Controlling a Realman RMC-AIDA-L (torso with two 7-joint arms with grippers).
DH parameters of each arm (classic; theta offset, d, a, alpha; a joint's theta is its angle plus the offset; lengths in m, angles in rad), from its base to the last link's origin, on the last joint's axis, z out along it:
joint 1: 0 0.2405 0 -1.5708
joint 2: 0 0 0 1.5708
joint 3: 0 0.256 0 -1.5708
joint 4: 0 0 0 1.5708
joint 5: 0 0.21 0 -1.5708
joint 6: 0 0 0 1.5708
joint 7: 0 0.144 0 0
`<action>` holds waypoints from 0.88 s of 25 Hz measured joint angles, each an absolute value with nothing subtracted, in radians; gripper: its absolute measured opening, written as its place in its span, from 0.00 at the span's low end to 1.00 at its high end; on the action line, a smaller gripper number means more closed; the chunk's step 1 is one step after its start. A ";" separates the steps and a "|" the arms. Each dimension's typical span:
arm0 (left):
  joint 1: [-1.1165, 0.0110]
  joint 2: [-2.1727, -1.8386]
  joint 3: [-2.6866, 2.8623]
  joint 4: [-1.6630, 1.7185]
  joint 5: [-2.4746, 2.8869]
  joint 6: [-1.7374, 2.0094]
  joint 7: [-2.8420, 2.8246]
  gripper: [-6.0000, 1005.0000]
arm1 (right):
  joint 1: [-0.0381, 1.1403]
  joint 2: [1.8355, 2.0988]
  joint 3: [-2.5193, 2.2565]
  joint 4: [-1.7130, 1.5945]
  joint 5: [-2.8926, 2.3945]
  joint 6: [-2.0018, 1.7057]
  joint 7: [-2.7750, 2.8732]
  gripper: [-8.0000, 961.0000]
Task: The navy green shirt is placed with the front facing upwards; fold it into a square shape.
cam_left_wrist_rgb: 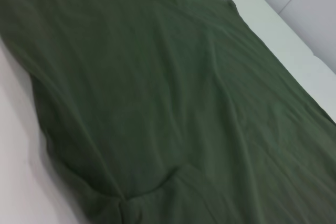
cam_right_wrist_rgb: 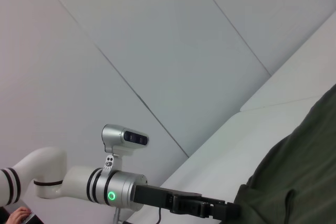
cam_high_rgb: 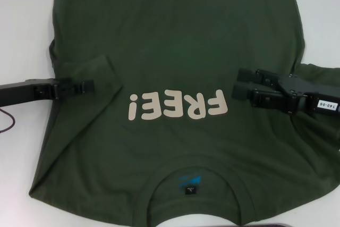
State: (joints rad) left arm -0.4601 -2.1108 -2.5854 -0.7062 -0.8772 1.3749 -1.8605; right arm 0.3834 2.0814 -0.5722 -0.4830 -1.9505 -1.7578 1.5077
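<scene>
The navy green shirt (cam_high_rgb: pixel 175 41) lies spread on the white table (cam_high_rgb: pixel 24 35), front up, with its cream "FREE!" lettering (cam_high_rgb: pixel 178 107) and its collar (cam_high_rgb: pixel 191 182) at the near edge. Its left sleeve (cam_high_rgb: pixel 98 67) is folded inward. My left gripper (cam_high_rgb: pixel 89 85) comes in from the left and is shut on the shirt at that sleeve's edge, where the cloth (cam_left_wrist_rgb: pixel 123 203) bunches. From the right, my right gripper (cam_high_rgb: pixel 237 84) reaches over the shirt just beside the lettering, its two fingers apart with nothing between them. The left arm (cam_right_wrist_rgb: pixel 121 190) also shows in the right wrist view.
A thin dark cable (cam_high_rgb: pixel 6 123) hangs from the left arm at the left edge. A dark object (cam_high_rgb: pixel 289 225) peeks in at the near right edge. Bare white table (cam_high_rgb: pixel 319 19) flanks the shirt on both sides.
</scene>
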 joint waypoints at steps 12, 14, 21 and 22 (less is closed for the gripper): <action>-0.476 -2.112 -2.581 -0.716 -0.889 1.403 -1.859 0.79 | 0.384 2.080 -0.572 -0.486 -1.948 -1.761 1.508 0.96; -0.483 -2.109 -2.582 -0.716 -0.889 1.401 -1.859 0.79 | 0.384 2.080 -0.572 -0.486 -1.948 -1.761 1.508 0.96; -0.503 -2.101 -2.582 -0.716 -0.882 1.360 -1.856 0.78 | 0.384 2.080 -0.573 -0.486 -1.953 -1.761 1.513 0.96; -0.505 -2.100 -2.582 -0.716 -0.881 1.351 -1.856 0.77 | 0.384 2.080 -0.573 -0.486 -1.953 -1.761 1.514 0.96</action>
